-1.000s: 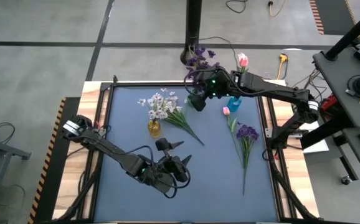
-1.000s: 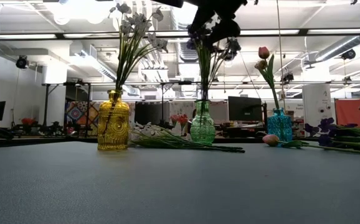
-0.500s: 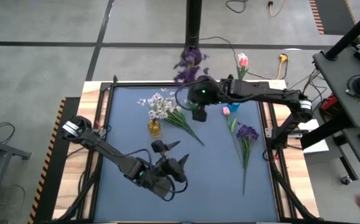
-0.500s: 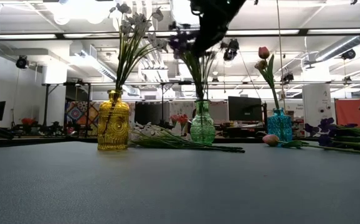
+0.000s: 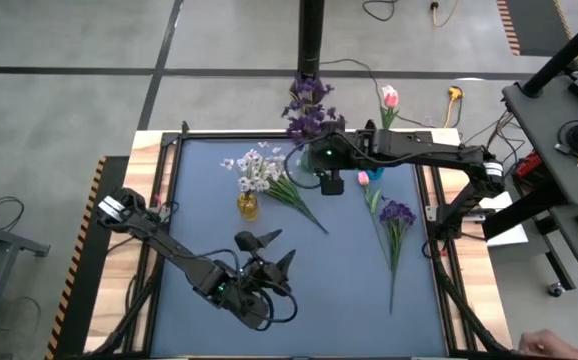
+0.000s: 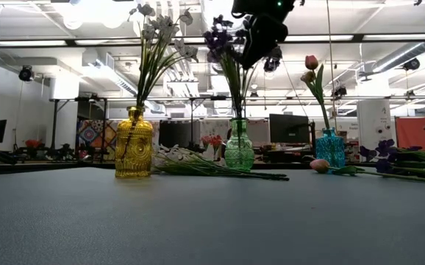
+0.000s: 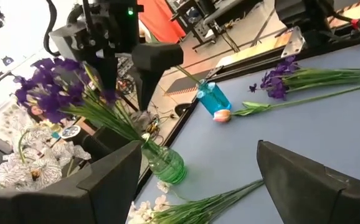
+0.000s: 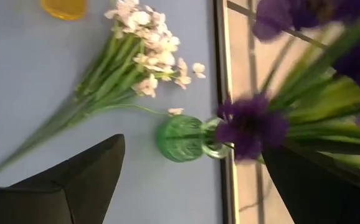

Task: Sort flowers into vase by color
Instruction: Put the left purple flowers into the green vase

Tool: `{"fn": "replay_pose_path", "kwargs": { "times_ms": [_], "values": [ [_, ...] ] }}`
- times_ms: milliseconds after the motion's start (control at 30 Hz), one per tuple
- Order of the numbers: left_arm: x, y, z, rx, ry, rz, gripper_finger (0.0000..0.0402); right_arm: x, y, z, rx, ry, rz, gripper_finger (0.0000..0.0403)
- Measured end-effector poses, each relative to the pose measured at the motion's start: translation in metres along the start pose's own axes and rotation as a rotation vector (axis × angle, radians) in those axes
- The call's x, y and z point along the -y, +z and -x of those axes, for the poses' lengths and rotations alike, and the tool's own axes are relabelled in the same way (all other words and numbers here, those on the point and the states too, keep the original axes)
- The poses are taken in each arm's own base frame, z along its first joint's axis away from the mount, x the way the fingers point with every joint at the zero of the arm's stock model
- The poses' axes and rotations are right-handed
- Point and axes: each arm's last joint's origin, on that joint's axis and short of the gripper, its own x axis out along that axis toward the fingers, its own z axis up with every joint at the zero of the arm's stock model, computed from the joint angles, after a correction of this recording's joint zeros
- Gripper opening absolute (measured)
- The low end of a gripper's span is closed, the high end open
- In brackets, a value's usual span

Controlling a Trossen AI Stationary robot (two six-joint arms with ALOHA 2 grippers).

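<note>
Dark purple flowers (image 5: pixel 306 105) stand in the green vase (image 8: pixel 181 138) at the far middle and lean toward the table's left (image 6: pixel 223 44). My right gripper (image 5: pixel 329 180) hangs open above that vase beside the stems (image 6: pixel 260 29); its fingers stand wide apart with nothing between them (image 8: pixel 194 146). White flowers (image 5: pixel 254 165) stand in the yellow vase (image 6: pixel 134 143). A pink tulip (image 6: pixel 312 62) stands in the teal vase (image 6: pixel 330 149). A white sprig (image 5: pixel 294 195), a pink tulip (image 5: pixel 363 178) and a purple sprig (image 5: pixel 397 215) lie on the mat. My left gripper (image 5: pixel 265 247) waits open, near left.
The blue mat is bordered by a black frame (image 5: pixel 169 200) on wooden boards. A black pole (image 5: pixel 312 40) stands beyond the far edge. A person's hand (image 5: pixel 544 345) shows at the near right, off the table. The near edge of the mat (image 5: pixel 349 300) is bare.
The purple flowers have swung in the green vase toward the table's left and stand free of my right gripper. That gripper has rolled about its own line, sunk a little and drawn slightly toward the near edge, staying open. My left gripper has swung slightly toward the table's left.
</note>
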Motion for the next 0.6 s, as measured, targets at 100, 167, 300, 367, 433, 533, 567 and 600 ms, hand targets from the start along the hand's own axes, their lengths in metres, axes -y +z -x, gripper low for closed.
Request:
{"fn": "replay_pose_path", "kwargs": {
  "times_ms": [100,167,300,367,433,533,567,600],
  "values": [
    [0.0,-0.003,0.003,-0.004,-0.006,0.001,0.03,0.001,-0.001,0.0,-0.017,-0.037,-0.002,0.0368],
    [0.001,-0.004,0.004,-0.005,-0.009,0.009,0.03,0.002,-0.001,0.0,-0.02,-0.043,-0.017,0.0368],
    [0.001,-0.004,0.004,-0.005,-0.009,0.015,0.03,-0.001,-0.002,-0.001,-0.003,0.055,-0.091,0.0368],
    [0.001,-0.004,0.004,-0.006,-0.009,0.015,0.03,-0.004,-0.003,-0.005,0.003,0.151,-0.121,0.0368],
    [0.0,-0.004,0.004,-0.006,-0.008,0.016,0.03,-0.006,-0.003,-0.01,-0.015,0.158,-0.121,0.0368],
    [0.0,-0.002,0.004,-0.004,-0.009,0.025,0.03,-0.003,-0.002,-0.012,-0.021,0.072,-0.123,0.0368],
    [0.0,-0.001,0.004,-0.004,-0.009,0.028,0.03,-0.002,-0.001,-0.012,-0.017,0.047,-0.129,0.0368],
    [0.0,-0.001,0.005,-0.003,-0.01,0.031,0.03,-0.001,-0.001,-0.012,-0.02,0.037,-0.134,0.0368]
  ]
}}
